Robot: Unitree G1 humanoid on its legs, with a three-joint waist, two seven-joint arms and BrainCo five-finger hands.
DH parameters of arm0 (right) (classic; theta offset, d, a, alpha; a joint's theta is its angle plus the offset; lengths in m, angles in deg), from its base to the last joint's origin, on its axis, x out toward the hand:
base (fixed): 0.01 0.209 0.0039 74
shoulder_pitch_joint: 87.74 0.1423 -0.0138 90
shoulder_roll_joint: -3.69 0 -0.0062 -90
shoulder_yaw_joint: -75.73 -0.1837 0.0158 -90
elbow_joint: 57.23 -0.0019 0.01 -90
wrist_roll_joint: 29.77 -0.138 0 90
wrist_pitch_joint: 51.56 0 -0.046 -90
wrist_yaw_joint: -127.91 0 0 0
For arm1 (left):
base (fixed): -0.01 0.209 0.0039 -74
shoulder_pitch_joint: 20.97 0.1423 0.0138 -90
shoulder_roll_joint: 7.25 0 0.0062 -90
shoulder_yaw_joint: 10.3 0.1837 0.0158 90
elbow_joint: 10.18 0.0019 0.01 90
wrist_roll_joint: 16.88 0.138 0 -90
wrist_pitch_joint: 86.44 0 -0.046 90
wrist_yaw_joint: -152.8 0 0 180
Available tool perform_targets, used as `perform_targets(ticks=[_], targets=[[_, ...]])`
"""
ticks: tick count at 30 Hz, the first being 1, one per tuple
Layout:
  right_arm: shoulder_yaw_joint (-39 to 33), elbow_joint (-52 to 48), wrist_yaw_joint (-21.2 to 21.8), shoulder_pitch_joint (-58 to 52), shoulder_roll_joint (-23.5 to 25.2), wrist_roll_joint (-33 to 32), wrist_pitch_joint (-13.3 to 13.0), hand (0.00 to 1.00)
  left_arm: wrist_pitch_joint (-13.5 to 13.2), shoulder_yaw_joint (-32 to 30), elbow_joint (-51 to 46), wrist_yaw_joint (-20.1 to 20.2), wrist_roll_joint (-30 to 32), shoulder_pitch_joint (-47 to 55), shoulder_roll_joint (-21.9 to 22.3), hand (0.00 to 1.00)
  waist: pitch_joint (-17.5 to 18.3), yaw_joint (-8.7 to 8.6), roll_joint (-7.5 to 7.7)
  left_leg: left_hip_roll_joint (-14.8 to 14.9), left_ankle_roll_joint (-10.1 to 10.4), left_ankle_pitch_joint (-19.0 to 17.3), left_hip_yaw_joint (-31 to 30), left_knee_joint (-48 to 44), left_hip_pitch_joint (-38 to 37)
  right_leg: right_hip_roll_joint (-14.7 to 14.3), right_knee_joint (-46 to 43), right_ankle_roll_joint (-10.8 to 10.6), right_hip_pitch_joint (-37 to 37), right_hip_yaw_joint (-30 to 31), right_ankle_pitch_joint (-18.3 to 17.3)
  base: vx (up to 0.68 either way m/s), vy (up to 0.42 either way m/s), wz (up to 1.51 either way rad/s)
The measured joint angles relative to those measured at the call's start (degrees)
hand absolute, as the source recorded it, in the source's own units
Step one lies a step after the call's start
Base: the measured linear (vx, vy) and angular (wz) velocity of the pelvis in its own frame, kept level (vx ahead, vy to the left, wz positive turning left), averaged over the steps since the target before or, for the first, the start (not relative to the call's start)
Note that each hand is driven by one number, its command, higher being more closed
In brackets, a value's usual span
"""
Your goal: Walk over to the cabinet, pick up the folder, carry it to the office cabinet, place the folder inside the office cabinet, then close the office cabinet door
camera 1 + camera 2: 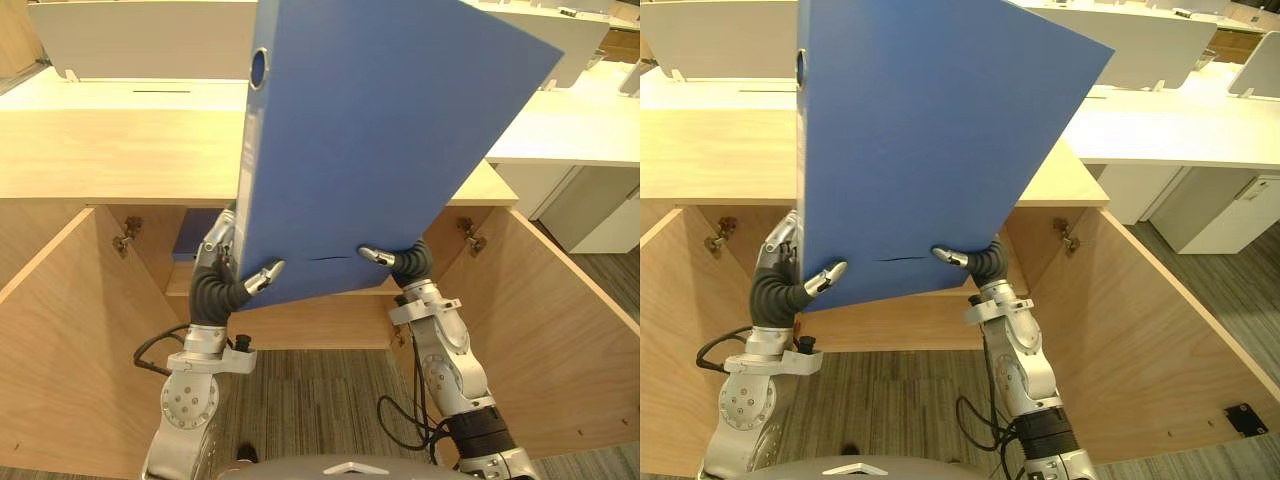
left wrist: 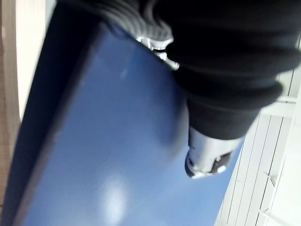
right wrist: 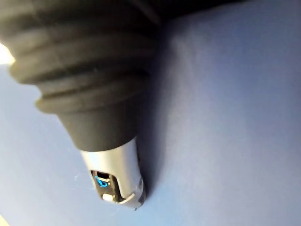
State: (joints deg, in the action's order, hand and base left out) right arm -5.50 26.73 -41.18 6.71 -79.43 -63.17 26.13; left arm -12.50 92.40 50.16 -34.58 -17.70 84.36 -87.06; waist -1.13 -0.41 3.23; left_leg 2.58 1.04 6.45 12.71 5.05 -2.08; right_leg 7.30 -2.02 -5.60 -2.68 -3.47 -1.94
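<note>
Open wooden cabinet [image 1: 60, 300] ahead; my left hand [image 1: 218, 275], right hand [image 1: 408, 262] pinch folder [image 1: 380, 130] low edge, raised, likely for shelf entry.

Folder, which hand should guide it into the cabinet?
Probably the left hand: it grips the blue folder at its spine corner, while the right hand pinches the bottom edge, before the open cabinet.

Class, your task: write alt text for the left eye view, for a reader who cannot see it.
A large blue folder is held up, tilted, pinched at its lower edge by the left robot hand and right robot hand, before a wooden cabinet with both doors open.
</note>
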Motion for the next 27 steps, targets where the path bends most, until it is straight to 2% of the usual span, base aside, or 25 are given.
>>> perform_targets(ticks=[7,12,14,17,20,22,27], targets=[[-0.4,-2.3,-1.4,-2.3,3.9,2.0,0.0,1.00,-0.3,-9.7,5.8,-2.8,3.4,0.0,2.9,0.00,0.5,0.17,0.01,0.0,0.1,-0.1,0.0,0.0,0.0,0.0,0.8,-0.1,-0.4,-0.1,0.3,0.00,0.000,0.00],[-1.5,-2.3,-1.6,-2.4,4.3,3.3,0.0,1.00,-0.1,-17.0,11.5,-4.3,5.4,0.0,4.5,0.00,0.5,0.35,-0.04,0.0,0.5,-0.4,-0.1,0.0,0.0,0.0,0.8,-0.1,-0.4,-0.2,0.3,0.00,0.000,0.00],[-4.5,-3.9,-1.6,-4.0,5.7,3.5,0.0,1.00,2.2,-23.2,17.5,-6.7,5.4,0.0,5.6,0.00,0.6,0.40,-0.27,0.0,0.6,-0.5,-0.2,0.0,0.1,0.0,0.8,-0.3,-0.4,-0.3,0.1,0.00,0.000,0.00],[-7.3,-4.9,-1.6,-6.0,6.3,3.5,-0.4,1.00,4.9,-28.3,24.9,-7.7,5.4,1.7,5.7,0.00,0.7,0.38,-0.31,0.0,0.6,-0.7,-0.3,0.0,0.2,0.0,0.8,-0.1,-0.4,-0.4,-0.1,0.00,0.000,0.00],[-7.8,-4.8,-2.3,-7.2,6.2,4.3,-0.3,1.00,6.2,-29.0,30.5,-7.3,5.4,2.7,5.7,0.00,0.8,0.47,-0.35,0.0,0.6,-0.7,-0.3,0.0,0.8,0.0,0.8,-0.1,0.2,-0.5,-0.1,0.00,0.000,0.00],[-7.6,-4.7,-2.8,-8.0,6.2,5.7,-0.1,1.00,7.5,-29.4,37.5,-7.0,5.5,2.9,6.1,0.00,0.9,0.43,-0.51,0.0,0.6,-0.7,-0.3,0.0,1.3,0.0,0.8,-0.1,0.6,-0.5,-0.1,0.00,0.000,0.00],[-5.2,-3.2,-3.8,-8.7,5.4,10.6,0.3,1.00,9.4,-30.7,50.4,-5.2,5.4,2.9,6.5,0.00,1.0,0.50,-0.42,0.1,0.3,-0.5,-0.4,0.0,1.3,0.0,0.9,-0.1,0.6,-0.5,-0.2,0.02,-0.002,0.00]])
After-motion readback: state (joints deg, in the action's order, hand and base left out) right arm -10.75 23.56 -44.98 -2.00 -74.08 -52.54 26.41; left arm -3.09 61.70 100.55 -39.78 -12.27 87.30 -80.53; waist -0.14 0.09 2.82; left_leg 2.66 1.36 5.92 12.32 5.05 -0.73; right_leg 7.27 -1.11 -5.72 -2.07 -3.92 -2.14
